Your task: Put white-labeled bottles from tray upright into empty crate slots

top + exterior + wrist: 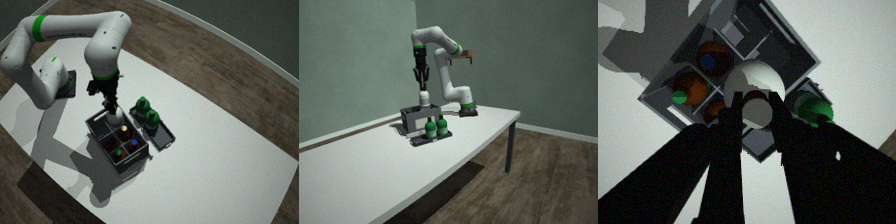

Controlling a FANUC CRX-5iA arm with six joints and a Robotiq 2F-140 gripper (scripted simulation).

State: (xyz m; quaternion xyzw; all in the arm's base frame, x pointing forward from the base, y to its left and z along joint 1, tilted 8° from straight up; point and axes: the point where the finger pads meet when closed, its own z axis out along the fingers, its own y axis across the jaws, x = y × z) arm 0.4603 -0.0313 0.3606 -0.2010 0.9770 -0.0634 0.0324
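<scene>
From the top, here we are: my black two-finger gripper (110, 110) (422, 87) (755, 104) is clamped on the neck of a rounded white bottle (114, 119) (424, 98) (757, 76), upright at the 12 o'clock end of the open dark-grey crate (132, 161) (411, 123) (801, 75). Four brown glass bottles fill the slots toward 6 o'clock: one cream-capped (124, 133), two blue-capped (109, 143) (133, 146) and one green-capped (119, 156) (691, 89). Off at 2 o'clock, the shallow dark tray (164, 138) (420, 142) (761, 143) carries two round-shouldered green bottles (143, 107) (152, 120) (430, 129) (442, 126), both standing.

Over to the exterior view! My white bottle hangs straight below me, its lower end down at the crate's rim (how deep, I can't tell). The tray sits flat at the crate's 5 o'clock.

And the wrist view: fingers snug either side of the neck, bare slots showing at 1 o'clock. One green bottle (816, 108) peeks out at 4 o'clock; brown ones crowd 9 to 11.
</scene>
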